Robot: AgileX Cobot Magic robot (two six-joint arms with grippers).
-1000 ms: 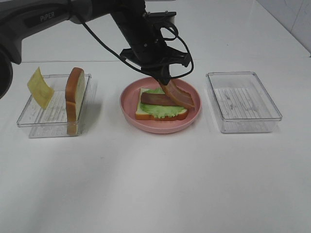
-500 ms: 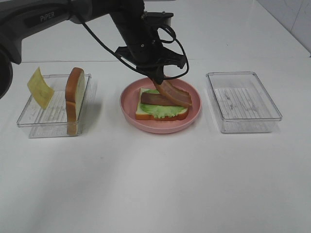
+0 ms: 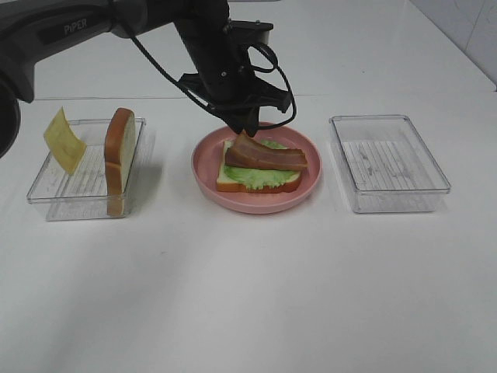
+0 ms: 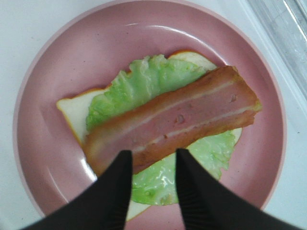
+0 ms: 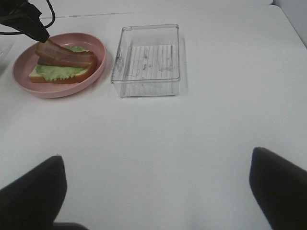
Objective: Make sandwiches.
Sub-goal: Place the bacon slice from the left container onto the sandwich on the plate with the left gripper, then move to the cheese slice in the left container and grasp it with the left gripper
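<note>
Bacon (image 3: 265,158), judged light and limp, draped over lettuce (image 3: 268,177); left gripper (image 4: 152,154) parted astride its ten o'clock end, likeliest pinching spot; right gripper (image 5: 156,155) wide, empty.

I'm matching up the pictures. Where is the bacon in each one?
Exterior high: the top bacon strip lies mid-picture on the lettuce.
Left wrist: it fills the middle, just beyond the left pincer.
Right wrist: small and far off, near the clear tray.
Shared landmark: the pink plate under it.
</note>
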